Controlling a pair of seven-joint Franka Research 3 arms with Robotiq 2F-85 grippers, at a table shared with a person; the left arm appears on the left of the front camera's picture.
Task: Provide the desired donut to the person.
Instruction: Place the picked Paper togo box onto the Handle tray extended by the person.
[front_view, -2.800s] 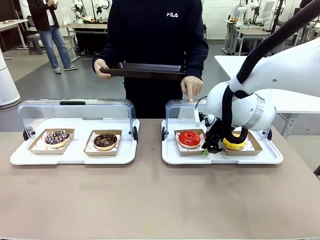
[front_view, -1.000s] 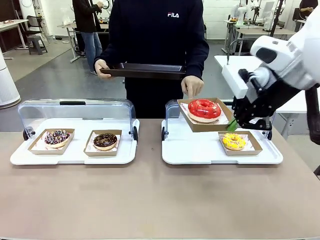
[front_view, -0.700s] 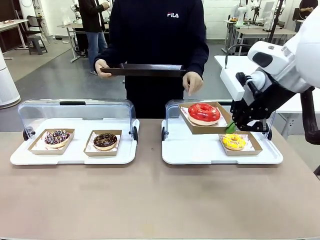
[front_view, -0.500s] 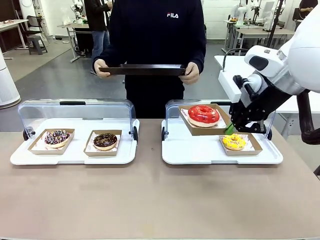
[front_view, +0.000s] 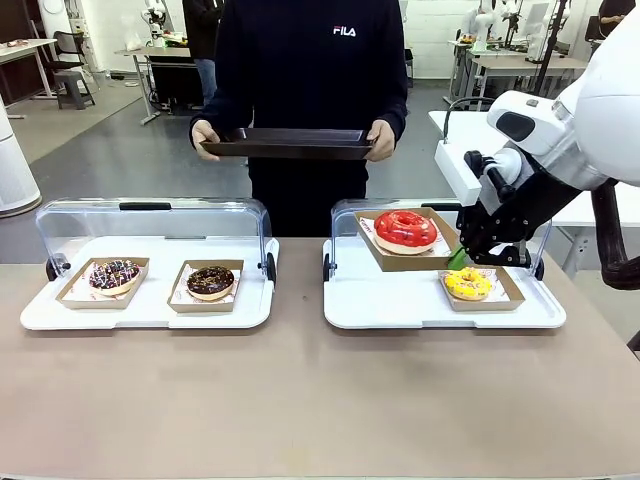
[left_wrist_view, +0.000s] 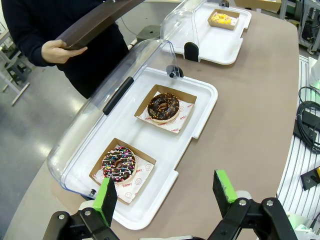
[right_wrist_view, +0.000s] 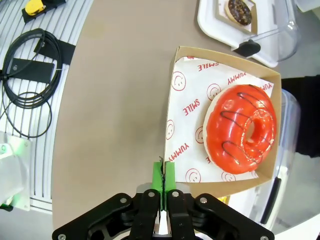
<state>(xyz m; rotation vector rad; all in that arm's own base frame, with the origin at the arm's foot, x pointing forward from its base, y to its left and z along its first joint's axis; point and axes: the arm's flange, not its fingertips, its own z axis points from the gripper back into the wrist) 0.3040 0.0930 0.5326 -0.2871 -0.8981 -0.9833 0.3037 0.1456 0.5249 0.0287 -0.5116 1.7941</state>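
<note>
Right claw (front_view: 461, 257) stays pinched on the edge of the cardboard box (front_view: 392, 261), holding the red donut (front_view: 405, 228) above the white tray (front_view: 380, 300); the person (front_view: 300, 70) now grips the dark tray (front_view: 290, 148) two-handed. Left claw (left_wrist_view: 165, 189) gapes empty.

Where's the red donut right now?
Front view, right side: the red donut sits in a cardboard box held up by the right tool, above the white tray, left of the yellow donut.

front: across table (front_view: 300, 400) at person (front_view: 300, 70) | wrists: down, close | shared: donut trays (front_view: 145, 320)
</note>
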